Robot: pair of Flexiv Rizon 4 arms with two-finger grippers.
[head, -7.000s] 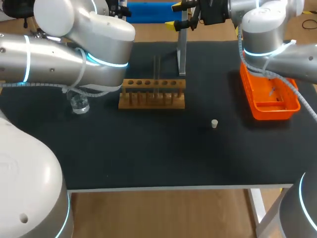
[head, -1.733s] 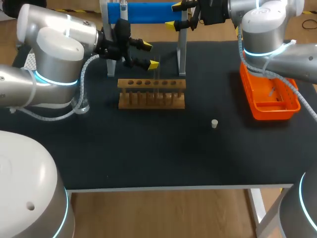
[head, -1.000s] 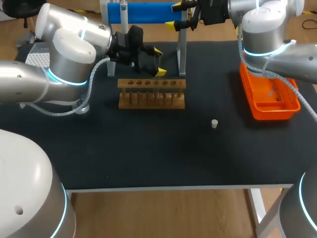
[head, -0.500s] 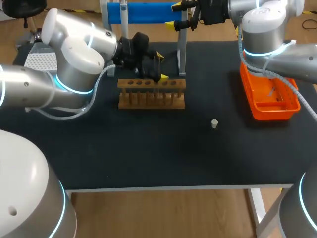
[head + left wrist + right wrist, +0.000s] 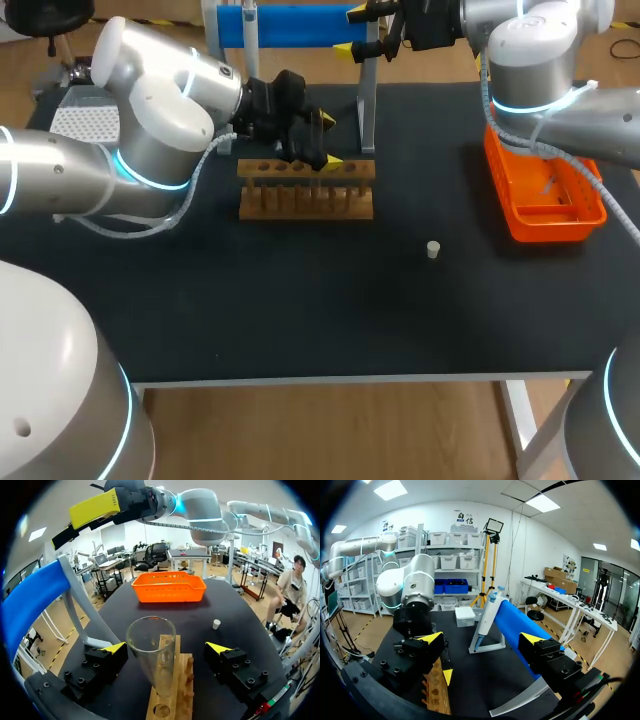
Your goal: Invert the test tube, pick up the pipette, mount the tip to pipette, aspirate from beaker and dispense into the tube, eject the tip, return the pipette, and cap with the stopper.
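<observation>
A clear glass test tube (image 5: 151,652) stands upright in the wooden rack (image 5: 307,192), its near end towards my left wrist camera. My left gripper (image 5: 328,140) hangs over the rack, open. The tube rises between its yellow fingertips (image 5: 116,647) and neither touches the glass. My right gripper (image 5: 353,30) is open and empty at the back of the table, by the blue stand (image 5: 290,25). The white and blue pipette (image 5: 487,612) hangs on that stand ahead of the right gripper (image 5: 482,638). A small white stopper (image 5: 433,249) lies on the black mat. My left arm hides the beaker.
An orange bin (image 5: 545,200) sits at the right edge of the table. A white tip box (image 5: 85,118) stands at the far left behind my left arm. The stand's metal legs (image 5: 367,110) rise just behind the rack.
My left gripper has moved right and down, from behind the rack's left end to either side of the tube. The right arm has kept still.
</observation>
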